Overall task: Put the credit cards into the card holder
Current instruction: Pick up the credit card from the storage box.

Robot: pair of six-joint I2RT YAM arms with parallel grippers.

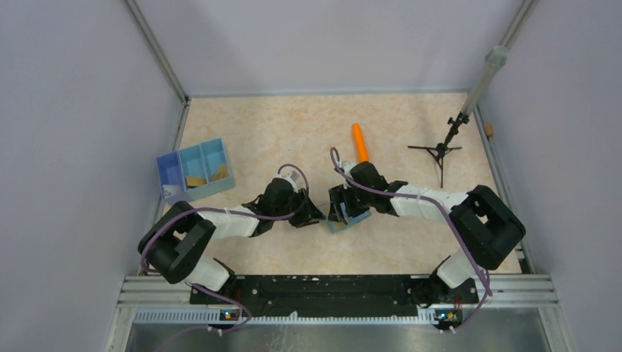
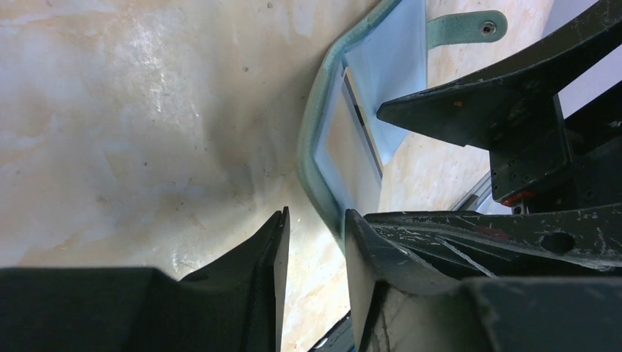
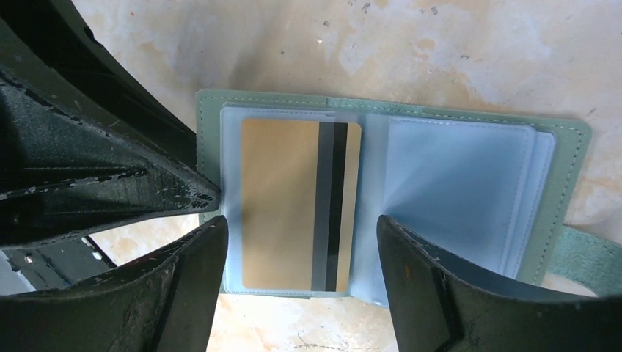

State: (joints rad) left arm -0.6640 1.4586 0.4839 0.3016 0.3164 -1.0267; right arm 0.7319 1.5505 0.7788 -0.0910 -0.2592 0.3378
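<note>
The card holder (image 3: 565, 183) lies open on the table, pale blue sleeves up; it also shows in the top view (image 1: 346, 222) and the left wrist view (image 2: 315, 139). One gold-tan credit card (image 3: 282, 205) with a dark stripe sits in its left sleeve. My right gripper (image 3: 301, 224) is open just above that card, empty. My left gripper (image 2: 315, 220) is slightly open and empty at the holder's left edge, one finger (image 3: 110, 161) touching that edge. More gold cards (image 1: 196, 181) lie in the blue tray.
The blue three-compartment tray (image 1: 170, 170) stands at the left. An orange cylinder (image 1: 360, 141) lies behind the right gripper. A black tripod stand (image 1: 440, 150) stands at the back right. The holder's strap with stud (image 2: 469, 28) sticks out sideways.
</note>
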